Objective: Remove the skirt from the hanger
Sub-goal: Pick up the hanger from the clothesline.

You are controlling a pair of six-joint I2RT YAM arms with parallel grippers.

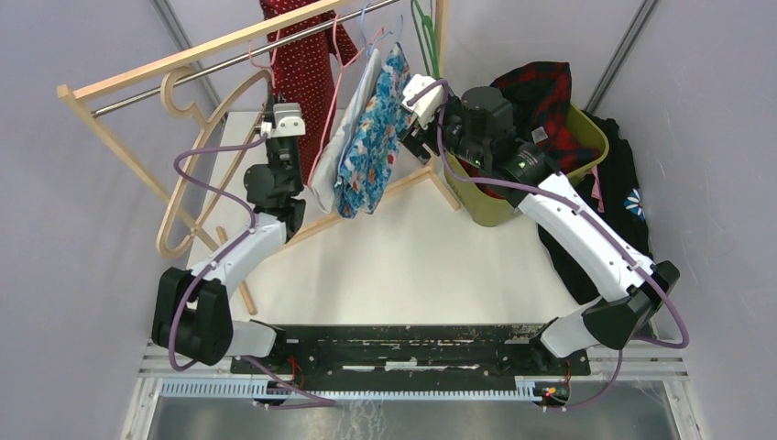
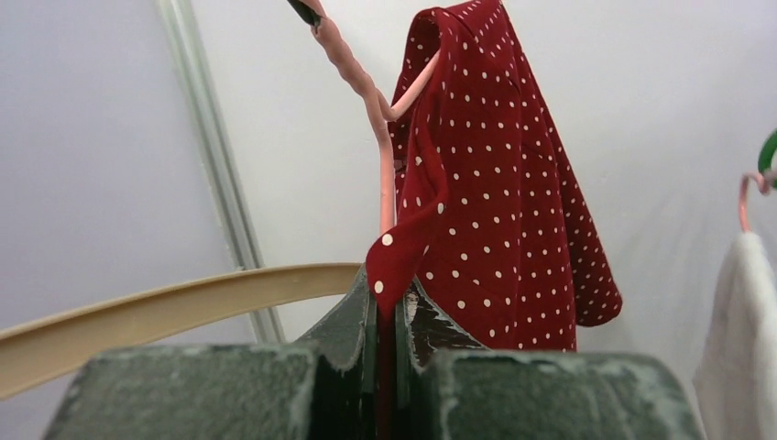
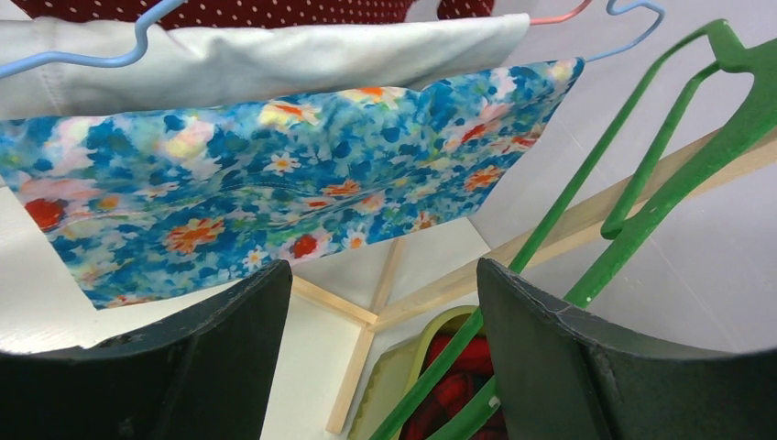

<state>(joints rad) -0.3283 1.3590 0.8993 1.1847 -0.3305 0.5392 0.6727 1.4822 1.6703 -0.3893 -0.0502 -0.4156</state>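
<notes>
The skirt (image 1: 307,64) is dark red with white dots and hangs from a pink hanger (image 2: 385,174) on the rack's rail (image 1: 229,46). My left gripper (image 1: 287,117) is raised beside it, shut on an upper edge of the skirt (image 2: 495,183); the red cloth runs down between the closed fingers (image 2: 357,312). My right gripper (image 1: 417,96) stands open to the right of the hanging clothes, nothing between its fingers (image 3: 229,339). The pink hanger's far side is hidden inside the skirt.
A white garment (image 1: 344,147) and a blue floral one (image 3: 275,192) hang between the two grippers. Green hangers (image 3: 641,174) dangle past the right gripper. A large wooden hanger (image 1: 197,165) hangs on the left. A green bin (image 1: 513,197) of red cloth stands right, dark clothes beyond.
</notes>
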